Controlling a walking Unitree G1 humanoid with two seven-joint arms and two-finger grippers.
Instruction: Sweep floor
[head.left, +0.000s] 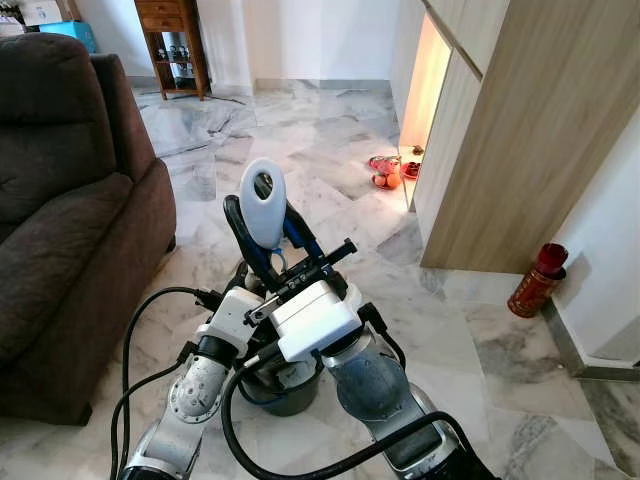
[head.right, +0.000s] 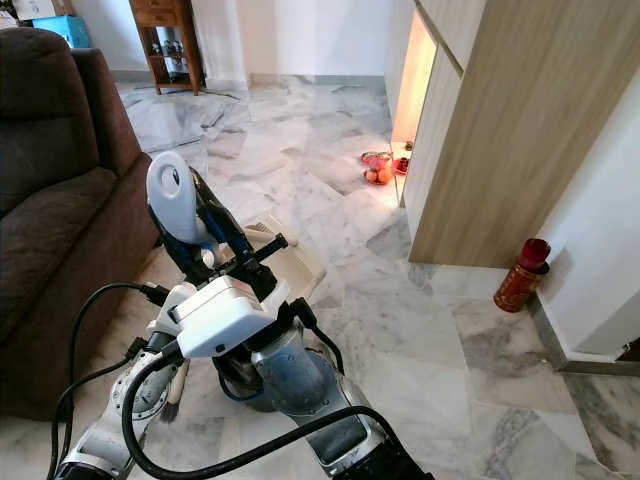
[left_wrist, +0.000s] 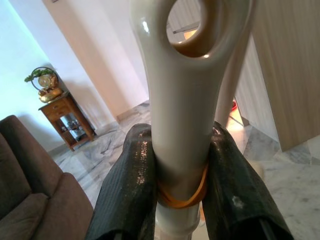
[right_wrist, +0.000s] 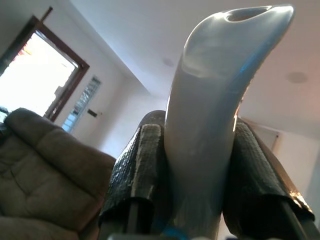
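Note:
Both arms are raised close together in front of me over the marble floor (head.left: 330, 150). My left gripper (left_wrist: 182, 137) is shut on a white handle (left_wrist: 182, 95) that has a hang hole at its top and an orange rubber band at the fingers. My right gripper (right_wrist: 197, 125) is shut on a pale blue-grey handle (right_wrist: 210, 85) with blue at its base. In the eye views a white handle top (head.left: 262, 200) rises between black fingers (head.left: 238, 228), with a blue part (head.left: 297, 232) behind it. A cream dustpan (head.right: 295, 262) is held up off the floor just beyond the grippers.
A brown sofa (head.left: 70, 200) stands close on the left. A wood-faced cabinet (head.left: 520, 130) lines the right, with a red canister (head.left: 537, 280) by the wall and red items (head.left: 385, 170) at its lit gap. A dark bucket (head.left: 290, 392) sits under my arms. A wooden shelf (head.left: 172, 45) stands far back.

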